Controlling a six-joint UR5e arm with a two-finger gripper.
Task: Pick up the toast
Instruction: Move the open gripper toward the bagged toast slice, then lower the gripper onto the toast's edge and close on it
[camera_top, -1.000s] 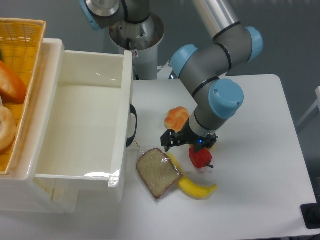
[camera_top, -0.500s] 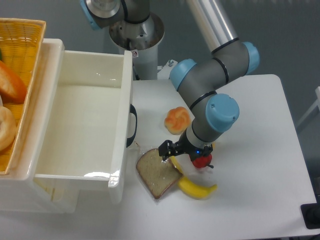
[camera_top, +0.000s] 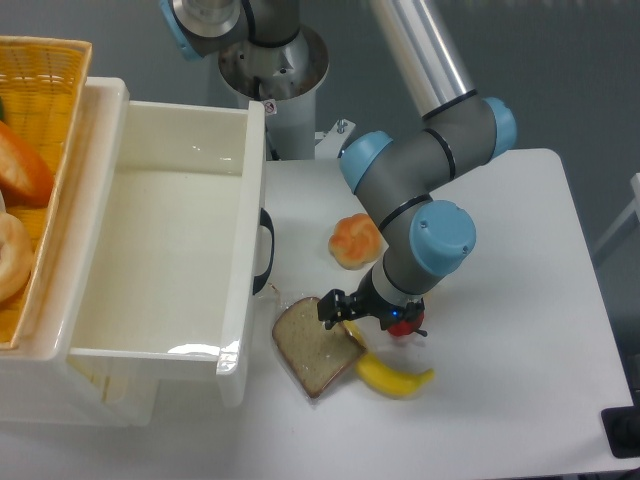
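Toast (camera_top: 314, 346) is what we're after, and it's lying flat on the white table (camera_top: 500, 250) in its clear wrap, just off the corner of the big white bin (camera_top: 180, 240), rounded top up toward the bin's black handle and its squarer end pointing down toward the near table edge. Its long axis runs on a diagonal, upper-left to lower-right as we look at it. And right there at the slice's upper right edge is the gripper (camera_top: 337, 313), hanging low over the crust, dark fingers angled down; from where I stand I can't make out whether those fingers are spread or closed, they're too small and too dark against the bread. So the slice lies down and to the left of the claw, most of its body stretching away from the fingertips toward the bin. That's the whole game, I'd say: the claw sits at one margin, not over the middle. Tight neighbourhood too, with the yellow banana (camera_top: 392, 374) tucked along the toast's right side, seemingly touching it, something red (camera_top: 405, 322) peeking out just behind the wrist, and the orange bun (camera_top: 354, 240) a little farther up the table, apart from the slice. A flat, wrapped slice, so I'd guess the grab needs an edge or the wrap itself.
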